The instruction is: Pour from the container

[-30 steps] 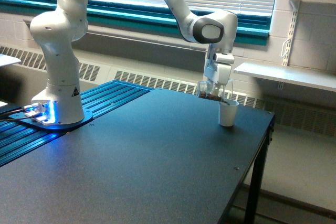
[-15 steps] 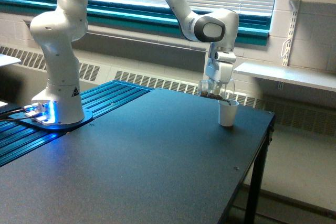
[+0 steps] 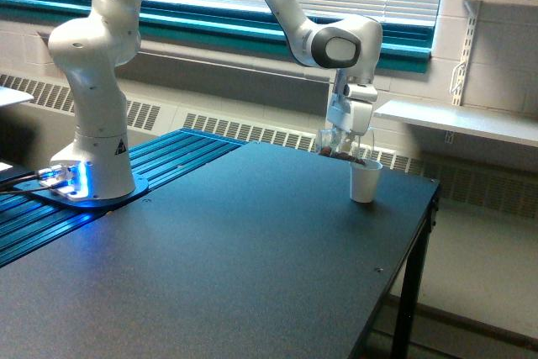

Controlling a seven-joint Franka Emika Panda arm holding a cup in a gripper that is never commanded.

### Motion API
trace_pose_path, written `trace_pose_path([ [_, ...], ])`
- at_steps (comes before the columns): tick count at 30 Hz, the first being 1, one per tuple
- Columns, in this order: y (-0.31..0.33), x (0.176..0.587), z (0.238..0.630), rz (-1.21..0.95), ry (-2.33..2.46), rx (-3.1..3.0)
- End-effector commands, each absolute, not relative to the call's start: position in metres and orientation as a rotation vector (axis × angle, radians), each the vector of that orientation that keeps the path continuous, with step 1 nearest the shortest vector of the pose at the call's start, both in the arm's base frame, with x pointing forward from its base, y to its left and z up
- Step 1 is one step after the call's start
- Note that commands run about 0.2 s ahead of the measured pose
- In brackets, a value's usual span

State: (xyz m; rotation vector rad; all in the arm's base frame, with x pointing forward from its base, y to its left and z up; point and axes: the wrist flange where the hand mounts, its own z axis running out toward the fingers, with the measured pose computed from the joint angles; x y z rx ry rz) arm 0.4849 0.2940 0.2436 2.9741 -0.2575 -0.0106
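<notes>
In the exterior view my gripper (image 3: 345, 137) is shut on the small clear container (image 3: 337, 147), which is tilted on its side with brown granules showing along its lower wall. Its mouth points toward the exterior view's right, just above the rim of a small white paper cup (image 3: 364, 181). The cup stands upright on the black table (image 3: 235, 250) near its far right edge. I cannot tell whether granules are falling.
The arm's white base (image 3: 91, 176) stands on a blue-lit ribbed plate at the exterior view's left. The table's right edge (image 3: 424, 224) drops off close beside the paper cup. A white shelf (image 3: 462, 121) juts from the wall behind.
The gripper and tilted container have shifted very slightly toward the exterior view's right and up over the last second. The paper cup has not moved.
</notes>
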Motion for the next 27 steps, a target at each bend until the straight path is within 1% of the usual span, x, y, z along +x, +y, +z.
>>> trace_pose_path([
  [1,0.2978,0.4840,0.2442,-0.023,-0.222,2.975],
  [27,0.3043,0.4879,0.2470,-0.060,-0.192,2.980],
])
